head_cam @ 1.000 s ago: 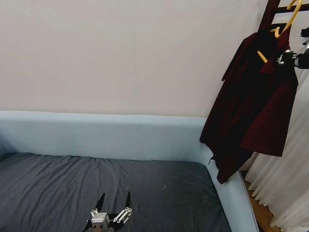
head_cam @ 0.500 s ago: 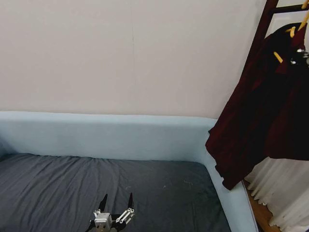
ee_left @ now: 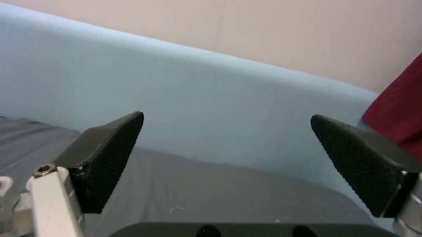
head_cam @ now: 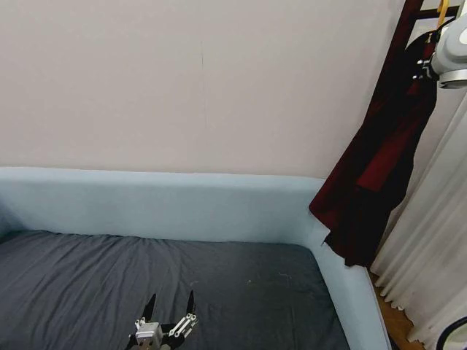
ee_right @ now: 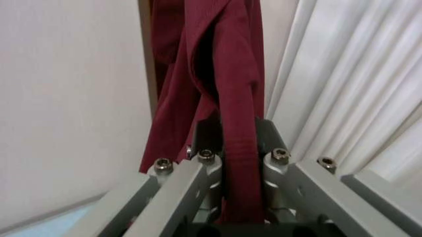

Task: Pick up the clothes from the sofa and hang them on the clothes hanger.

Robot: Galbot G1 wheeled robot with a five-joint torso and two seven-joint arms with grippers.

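A dark red garment [head_cam: 379,168] hangs from a yellow hanger [head_cam: 442,13] against the brown wooden rack [head_cam: 400,29] at the upper right. My right gripper [head_cam: 425,69] is up at the garment's shoulder, shut on a fold of the red cloth [ee_right: 235,148]. The left gripper [head_cam: 170,305] hovers low over the dark grey sofa seat [head_cam: 87,292], open with nothing between its fingers [ee_left: 105,158]. The light blue sofa back [ee_left: 218,103] lies ahead of it.
White curtains [head_cam: 430,255] hang at the right behind the rack. The sofa's light blue right arm [head_cam: 350,306] runs along the seat's edge, with wooden floor [head_cam: 390,321] beyond it. A plain pale wall [head_cam: 182,80] rises behind the sofa.
The right gripper has carried the garment up and slightly to the left, closer to the rack; the cloth now hangs narrower. The left gripper has stayed put.
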